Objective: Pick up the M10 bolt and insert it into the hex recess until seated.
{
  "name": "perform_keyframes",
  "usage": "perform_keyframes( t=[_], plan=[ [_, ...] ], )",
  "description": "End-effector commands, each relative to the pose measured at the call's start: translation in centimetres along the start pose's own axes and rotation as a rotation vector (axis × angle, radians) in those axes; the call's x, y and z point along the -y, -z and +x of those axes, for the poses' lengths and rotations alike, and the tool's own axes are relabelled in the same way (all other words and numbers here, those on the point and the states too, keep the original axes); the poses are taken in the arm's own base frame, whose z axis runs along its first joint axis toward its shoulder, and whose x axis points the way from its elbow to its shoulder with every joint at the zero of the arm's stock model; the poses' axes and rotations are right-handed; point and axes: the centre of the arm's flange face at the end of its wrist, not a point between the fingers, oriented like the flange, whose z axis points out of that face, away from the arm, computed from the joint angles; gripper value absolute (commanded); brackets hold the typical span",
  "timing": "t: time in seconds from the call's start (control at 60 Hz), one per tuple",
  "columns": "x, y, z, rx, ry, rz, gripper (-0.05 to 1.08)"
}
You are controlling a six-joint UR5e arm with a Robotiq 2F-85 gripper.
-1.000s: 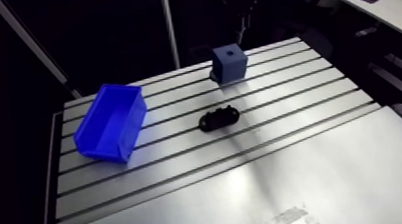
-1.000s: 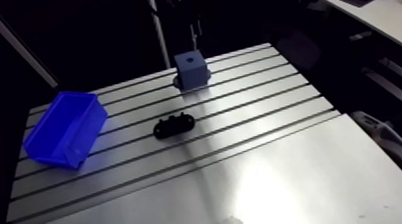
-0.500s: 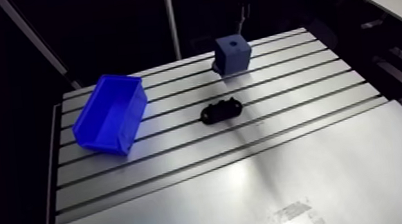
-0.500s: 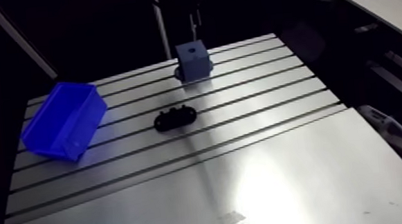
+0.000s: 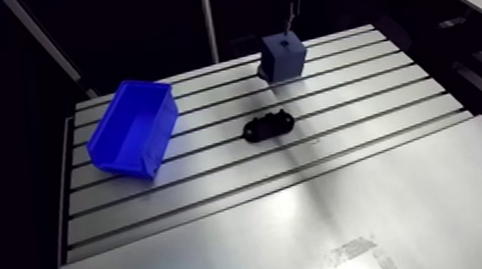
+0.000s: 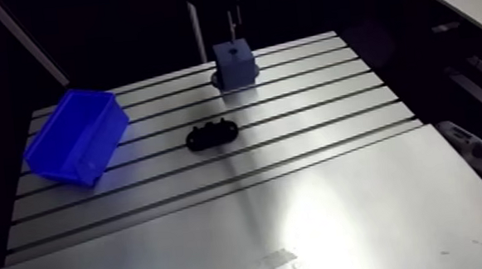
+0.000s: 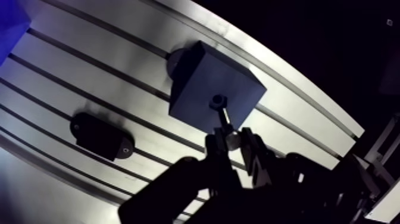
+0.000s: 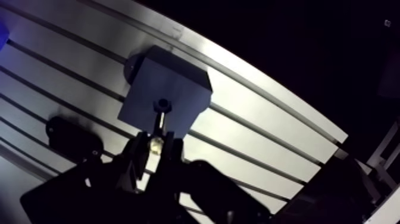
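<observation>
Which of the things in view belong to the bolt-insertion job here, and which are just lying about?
Job: gripper, shut on the M10 bolt; grey-blue block with its hex recess at the bolt's tip.
Lying about: blue bin; black part on the table.

Light came from overhead; the surroundings stayed dim to black.

Arm view: the table (image 5: 364, 175) carried a broad white glare at 6 o'clock on its smooth plate, and the slots read as dark lines. The blue bin (image 5: 131, 129) was lit vivid. The black part (image 5: 269, 126) showed little detail.

Wrist view: the slots bowed toward the edges and the table burnt white at 3 o'clock. The block (image 7: 214, 89) was flat grey. My gripper (image 7: 232, 140) was a dark silhouette, with one small glint on the bolt (image 8: 156, 142) it pinched.
</observation>
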Motion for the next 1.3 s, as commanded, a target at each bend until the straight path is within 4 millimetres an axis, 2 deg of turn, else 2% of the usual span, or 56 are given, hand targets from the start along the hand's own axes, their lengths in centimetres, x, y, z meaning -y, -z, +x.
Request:
perform_keyframes(
  t=[0.017,0.167,1.3],
  plan=[
    [-0.2,-0.3,0.3,-0.002,-0.001,-0.002,0.87],
    [-0.2,-1.0,0.4,0.005,-0.003,0.004,0.87],
    [0.2,-1.6,0.8,0.012,0.001,0.012,0.87]
  ],
)
